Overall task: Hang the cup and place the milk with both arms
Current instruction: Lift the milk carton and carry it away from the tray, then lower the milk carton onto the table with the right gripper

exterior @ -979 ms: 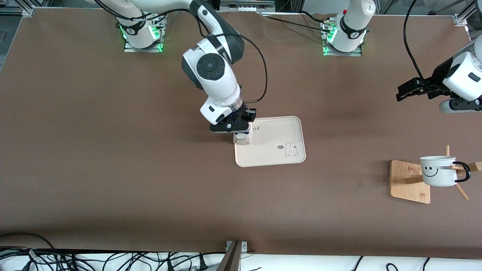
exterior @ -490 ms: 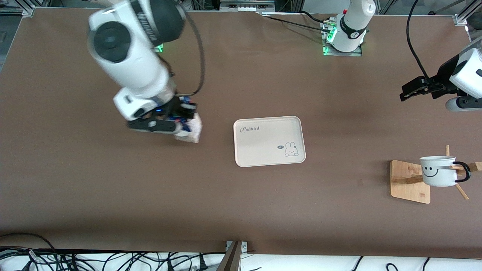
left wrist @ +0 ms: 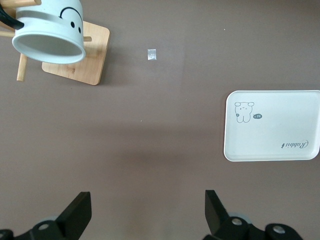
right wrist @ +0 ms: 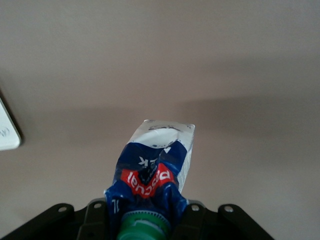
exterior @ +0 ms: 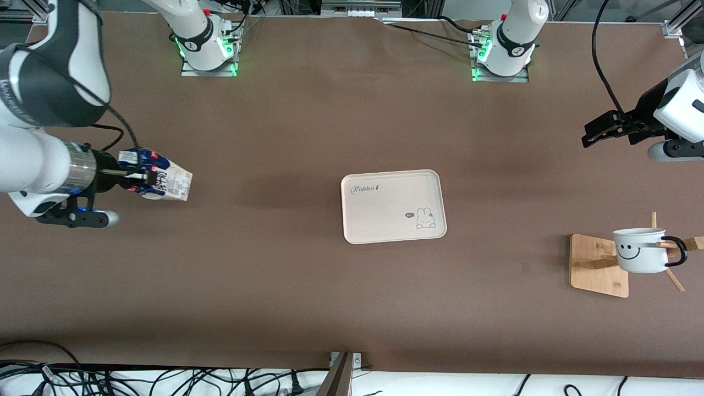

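My right gripper [exterior: 137, 177] is shut on the milk [exterior: 165, 183], a dark-blue carton with a pale side panel. It holds the carton roughly upright in the air, over the bare table toward the right arm's end. The right wrist view shows the crumpled milk [right wrist: 157, 167] and its green cap [right wrist: 145, 226] between the jaws. The cup [exterior: 639, 250], a white mug with a smiley face, hangs by its black handle on a peg of the wooden rack [exterior: 597, 264]. My left gripper [exterior: 597, 133] hovers open and holds nothing, over the table near the cup [left wrist: 50, 32].
A cream tray [exterior: 385, 212] with a rabbit drawing lies at the table's middle, with nothing on it; it also shows in the left wrist view as the tray [left wrist: 280, 127]. A small pale scrap [left wrist: 152, 54] lies on the brown mat near the rack base [left wrist: 80, 67].
The right arm has swung from the tray's corner toward its own end of the table, carrying the milk, which is still roughly upright. The left arm has barely moved.
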